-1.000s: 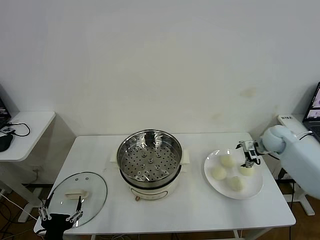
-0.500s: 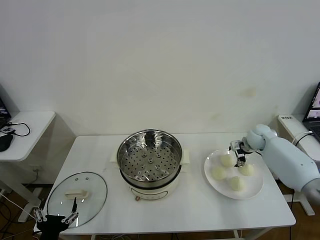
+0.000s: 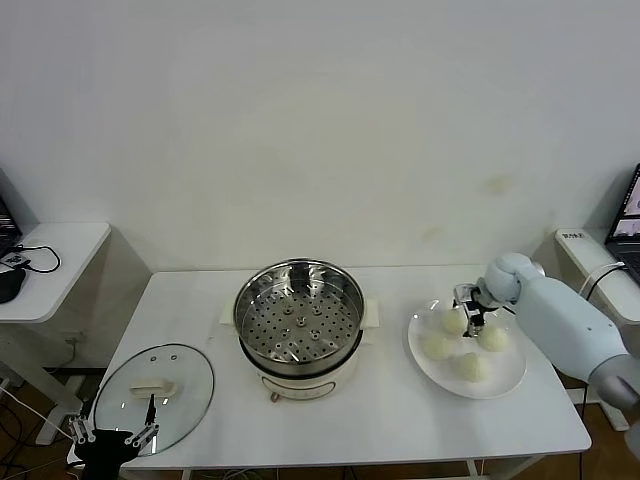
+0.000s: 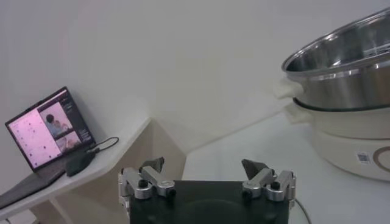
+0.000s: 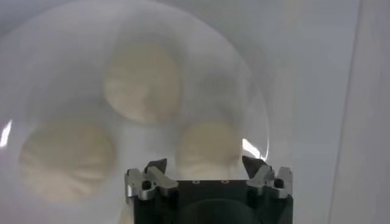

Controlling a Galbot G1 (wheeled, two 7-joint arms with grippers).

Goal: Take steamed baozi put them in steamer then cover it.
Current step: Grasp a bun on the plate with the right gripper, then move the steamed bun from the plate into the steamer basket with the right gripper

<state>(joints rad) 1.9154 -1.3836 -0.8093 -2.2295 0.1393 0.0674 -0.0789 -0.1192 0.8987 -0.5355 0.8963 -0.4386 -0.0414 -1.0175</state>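
The right gripper (image 3: 466, 303) is down over the white plate (image 3: 505, 378) near the table's (image 3: 400, 410) right edge, right at the bun closest to the table's back edge. In the right wrist view its fingers (image 5: 156, 168) straddle that baozi (image 5: 207, 143), one tip on either side of it, though whether the tips actually press on the dough cannot be told. Four steamed baozi (image 3: 465, 340) sit on the plate in a loose cluster, close beside one another; the one under the gripper (image 3: 454, 321) is on the plate's back-left part, another (image 3: 436, 346) lies toward the steamer, one (image 3: 493, 338) toward the right edge, and one (image 3: 469, 367) nearest the front edge.

The steamer (image 3: 299, 325) stands at the middle of the table, uncovered, its perforated tray bare and shiny, on its white base. The cover (image 3: 155, 396) lies flat at the front-left corner, handle up, well apart from the steamer.

The left gripper (image 3: 111, 434) hangs well above the table at the front-left corner, over the lid's front rim, fingers spread wide with nothing between them. The left wrist view shows the steamer's side and a laptop (image 4: 49, 135) on a side desk (image 4: 79, 176).
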